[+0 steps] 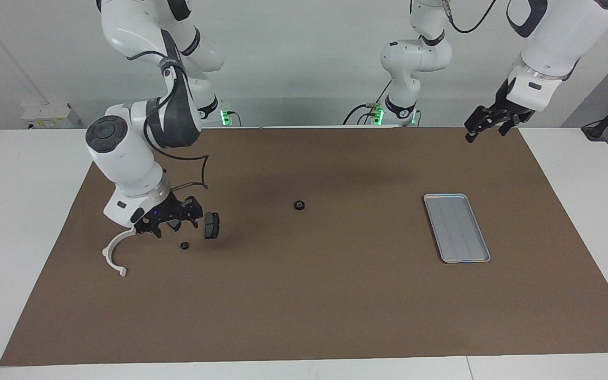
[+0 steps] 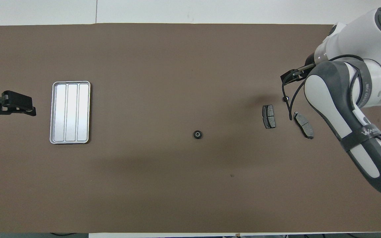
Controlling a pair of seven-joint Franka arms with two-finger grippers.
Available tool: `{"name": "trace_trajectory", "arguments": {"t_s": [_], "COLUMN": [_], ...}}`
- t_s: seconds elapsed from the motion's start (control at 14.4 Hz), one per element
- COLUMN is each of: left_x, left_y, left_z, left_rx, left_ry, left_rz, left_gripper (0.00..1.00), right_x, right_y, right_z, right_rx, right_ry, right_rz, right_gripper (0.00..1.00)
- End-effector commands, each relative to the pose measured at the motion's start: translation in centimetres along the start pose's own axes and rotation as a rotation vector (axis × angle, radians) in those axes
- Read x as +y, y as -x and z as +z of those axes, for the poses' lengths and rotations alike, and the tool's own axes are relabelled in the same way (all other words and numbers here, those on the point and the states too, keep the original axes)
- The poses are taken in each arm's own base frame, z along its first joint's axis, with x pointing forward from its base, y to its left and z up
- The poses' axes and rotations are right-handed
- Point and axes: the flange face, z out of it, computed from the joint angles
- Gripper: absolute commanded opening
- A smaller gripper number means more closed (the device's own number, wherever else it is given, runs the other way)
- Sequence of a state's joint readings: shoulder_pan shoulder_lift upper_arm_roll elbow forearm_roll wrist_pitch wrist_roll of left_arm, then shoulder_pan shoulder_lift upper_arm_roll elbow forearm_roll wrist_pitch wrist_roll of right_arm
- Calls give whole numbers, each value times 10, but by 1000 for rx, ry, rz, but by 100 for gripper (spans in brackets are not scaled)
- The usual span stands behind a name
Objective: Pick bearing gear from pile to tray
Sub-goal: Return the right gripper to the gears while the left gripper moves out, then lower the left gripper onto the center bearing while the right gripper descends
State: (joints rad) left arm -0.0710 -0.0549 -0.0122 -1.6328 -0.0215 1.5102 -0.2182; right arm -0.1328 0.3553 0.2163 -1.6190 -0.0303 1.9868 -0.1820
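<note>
- Facing view: I see the right gripper (image 1: 169,224) over the pile (image 1: 198,227), jaws spread, empty.
- Bearing gear (image 1: 299,205) lies mid-mat — between pile and tray (image 1: 456,227), untouched.
- Left gripper (image 1: 486,122) waits open, raised near the tray's end.

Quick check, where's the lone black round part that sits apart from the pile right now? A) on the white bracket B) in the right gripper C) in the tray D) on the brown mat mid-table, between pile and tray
D: the black round part lies alone on the brown mat, between the pile and the tray, which holds nothing; the right gripper is over the pile.
</note>
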Motion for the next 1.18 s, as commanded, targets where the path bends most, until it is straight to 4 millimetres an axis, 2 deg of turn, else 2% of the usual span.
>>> {"name": "trace_trajectory", "arguments": {"t_s": [0.0, 0.07, 0.35, 0.55, 0.69, 0.83, 1.04, 1.11], "left_x": [7, 14, 68, 118, 166, 220, 280, 310], "left_y": [15, 15, 21, 21, 20, 19, 27, 27], "left_z": [11, 14, 37, 60, 91, 136, 188, 209], "left_rx": [12, 43, 94, 80, 57, 34, 29, 22], "left_ry": [1, 15, 75, 82, 74, 43, 50, 40], "left_rz": [-19, -49, -202, -241, -266, -259, -233, -241], "left_gripper": [100, 100, 100, 100, 100, 100, 100, 100], "right_x": [14, 15, 15, 15, 15, 14, 14, 14], "right_y": [10, 12, 20, 19, 21, 26, 30, 31], "right_z": [23, 30, 61, 70, 79, 92, 99, 101], "right_rx": [3, -11, -3, -6, -22, -32, -42, -45], "right_ry": [17, 22, 30, 26, 20, 19, 21, 20], "right_rz": [-45, -49, -57, -58, -58, -65, -68, -68], "right_gripper": [93, 92, 92, 92, 92, 92, 92, 92]}}
